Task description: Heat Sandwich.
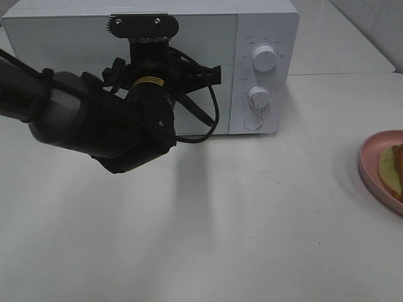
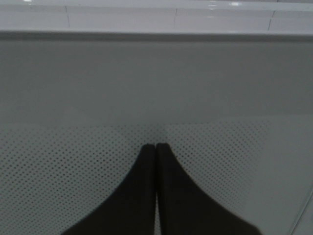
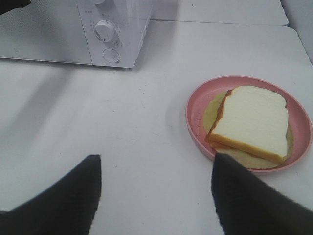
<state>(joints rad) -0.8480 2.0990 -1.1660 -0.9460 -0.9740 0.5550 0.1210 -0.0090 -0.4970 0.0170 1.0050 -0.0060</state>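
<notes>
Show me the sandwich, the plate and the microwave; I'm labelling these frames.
sandwich [image 3: 252,122], right wrist view, middle of the top bread slice.
plate [image 3: 194,105], right wrist view, bare pink rim beside the sandwich.
microwave [image 1: 63,44], exterior high view, door panel beside the arm.

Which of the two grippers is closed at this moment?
The left gripper: its two fingers are pressed together at the microwave door. The right gripper has its fingers spread wide apart above the table, short of the sandwich.
</notes>
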